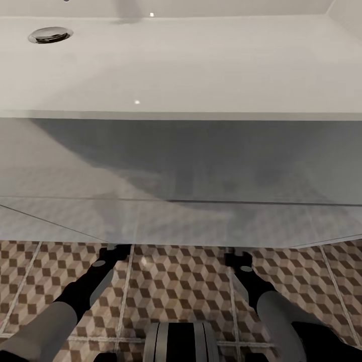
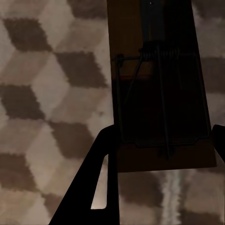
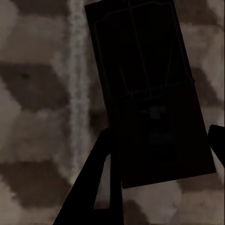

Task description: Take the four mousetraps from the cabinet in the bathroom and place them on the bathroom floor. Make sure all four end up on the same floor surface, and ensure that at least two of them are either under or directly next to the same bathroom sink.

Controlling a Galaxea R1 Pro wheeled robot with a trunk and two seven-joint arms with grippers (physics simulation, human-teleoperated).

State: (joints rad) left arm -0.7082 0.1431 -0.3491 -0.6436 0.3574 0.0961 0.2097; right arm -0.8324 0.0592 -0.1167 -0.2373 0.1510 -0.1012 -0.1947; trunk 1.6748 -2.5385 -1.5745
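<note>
Directly ahead in the head view, the wide white sink (image 1: 181,65) takes up the upper part of the frame, its chrome drain (image 1: 50,34) in the upper left corner, and the pale front of the vanity unit (image 1: 181,166) below it mirrors the patterned tiles near its lower edge. Along the bottom lies the bathroom floor (image 1: 176,286), cube-patterned in brown, beige and grey with pale grout lines. Both arms reach forward and down toward the foot of the vanity: the left gripper (image 1: 113,250) at lower left of centre, the right gripper (image 1: 237,257) at lower right of centre, each close to the line where vanity meets floor. In the left wrist view the left gripper (image 2: 161,150) has its dark fingers (image 2: 93,178) set either side of a brown mousetrap (image 2: 159,93), whose wire spring and bar are plain to see; the fingers close on the near end of the board, with tiles behind it. In the right wrist view the right gripper (image 3: 161,154) likewise pinches the near end of a second mousetrap (image 3: 150,93), very dark in shadow, beside a pale grout line (image 3: 75,70). Whether either trap touches the floor cannot be told.
</note>
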